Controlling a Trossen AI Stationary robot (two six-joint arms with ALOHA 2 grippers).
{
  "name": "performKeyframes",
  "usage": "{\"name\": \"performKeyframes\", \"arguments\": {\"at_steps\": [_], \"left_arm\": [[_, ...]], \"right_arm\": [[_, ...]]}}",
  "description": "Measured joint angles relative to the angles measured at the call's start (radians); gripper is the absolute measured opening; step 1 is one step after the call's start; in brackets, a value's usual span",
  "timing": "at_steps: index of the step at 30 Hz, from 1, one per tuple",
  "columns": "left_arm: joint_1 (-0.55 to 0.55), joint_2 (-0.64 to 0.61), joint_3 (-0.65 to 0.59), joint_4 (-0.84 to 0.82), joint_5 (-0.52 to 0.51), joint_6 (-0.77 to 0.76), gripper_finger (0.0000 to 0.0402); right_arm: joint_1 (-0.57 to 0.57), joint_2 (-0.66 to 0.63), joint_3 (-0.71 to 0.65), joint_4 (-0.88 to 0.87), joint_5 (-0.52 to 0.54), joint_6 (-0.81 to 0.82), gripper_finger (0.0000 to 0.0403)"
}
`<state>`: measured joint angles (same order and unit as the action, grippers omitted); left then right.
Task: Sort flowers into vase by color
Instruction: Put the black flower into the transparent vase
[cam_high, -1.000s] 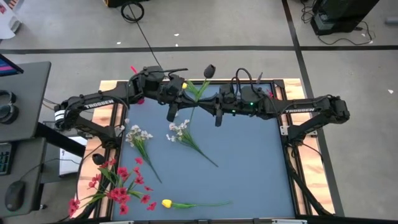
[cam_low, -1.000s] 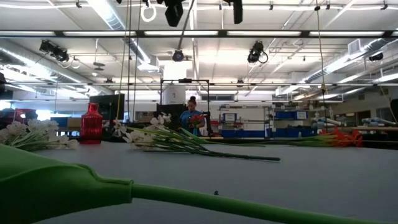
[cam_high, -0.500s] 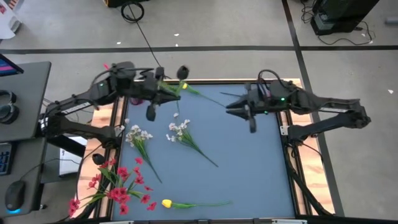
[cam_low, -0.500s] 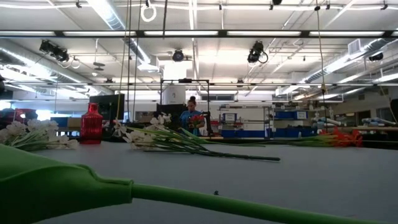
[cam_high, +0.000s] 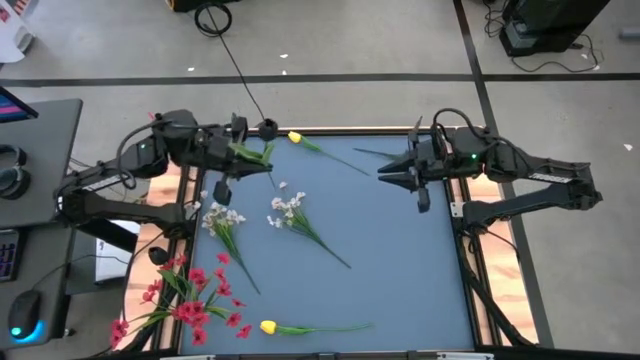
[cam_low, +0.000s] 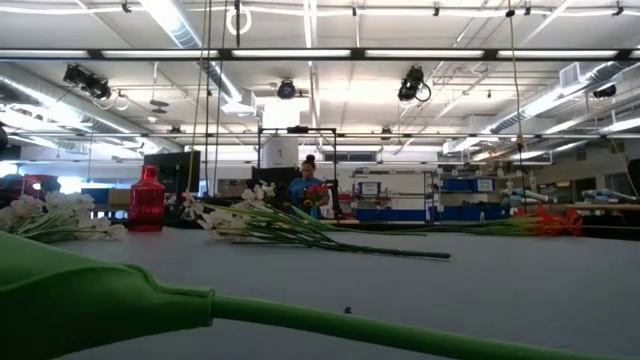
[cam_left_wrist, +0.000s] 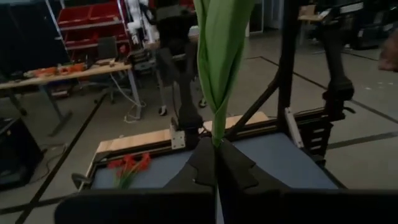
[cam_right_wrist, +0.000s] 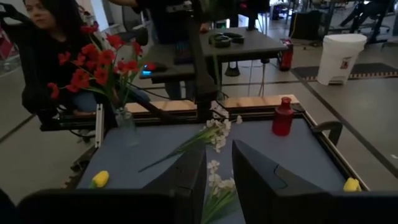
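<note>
Left gripper (cam_high: 243, 152) clamped on our dark-budded green artificial stem (cam_high: 255, 140), at the far-left corner of the blue worktop (cam_high: 400, 260); right gripper (cam_high: 385, 172) slightly apart, holding nothing, near the far-right edge; small pinkish-red rounded vase (cam_right_wrist: 283, 116) stands upright at the far-left corner; white blossom sprays (cam_high: 290, 212) lie mid-worktop.
</note>
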<state>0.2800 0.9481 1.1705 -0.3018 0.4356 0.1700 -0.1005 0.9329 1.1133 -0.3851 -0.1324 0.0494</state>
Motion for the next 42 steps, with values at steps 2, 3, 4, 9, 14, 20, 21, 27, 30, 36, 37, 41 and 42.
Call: {"name": "performKeyframes", "arguments": {"at_steps": [2,3,4,9,14,20,21,27,30,36,37,41,42], "left_arm": [[-0.012,-0.016,0.000,-0.013,0.032,-0.001,0.0006],[-0.019,-0.021,0.000,-0.017,0.044,0.006,0.0010],[-0.026,-0.023,0.000,-0.017,0.051,0.014,0.0013],[-0.040,-0.027,0.000,-0.041,0.052,0.022,0.0013],[-0.040,-0.029,0.000,-0.047,0.052,0.022,0.0011],[-0.040,-0.044,0.000,-0.082,0.052,0.029,0.0011],[-0.040,-0.046,0.000,-0.086,0.052,0.029,0.0011],[-0.040,-0.094,0.000,-0.145,0.052,0.076,0.0011],[-0.040,-0.138,0.000,-0.241,0.052,0.098,0.0011],[-0.034,-0.270,0.000,-0.448,0.051,0.209,0.0011],[-0.029,-0.295,0.000,-0.464,0.037,0.225,0.0011],[-0.007,-0.391,0.001,-0.530,-0.086,0.264,0.0011],[-0.006,-0.410,0.002,-0.547,-0.109,0.263,0.0011]], "right_arm": [[0.000,0.004,0.000,0.001,0.000,0.000,0.0087],[0.000,0.006,0.000,0.002,0.000,0.000,0.0087],[0.000,0.008,0.000,0.000,0.000,0.000,0.0088],[0.000,0.021,0.000,0.004,0.000,0.000,0.0087],[0.000,0.030,-0.001,0.002,0.000,0.000,0.0087],[0.000,0.035,-0.001,0.004,0.000,0.000,0.0087],[0.000,0.035,-0.001,0.005,0.000,0.000,0.0087],[0.000,0.035,-0.001,0.010,0.000,0.000,0.0087],[0.000,0.035,-0.001,0.010,0.000,0.000,0.0087],[0.000,0.035,-0.001,0.010,0.000,0.000,0.0087],[0.000,0.035,-0.001,0.010,0.000,0.000,0.0087],[0.000,0.035,-0.001,0.010,0.000,0.000,0.0087],[0.000,0.035,-0.001,0.010,0.000,0.000,0.0087]]}}
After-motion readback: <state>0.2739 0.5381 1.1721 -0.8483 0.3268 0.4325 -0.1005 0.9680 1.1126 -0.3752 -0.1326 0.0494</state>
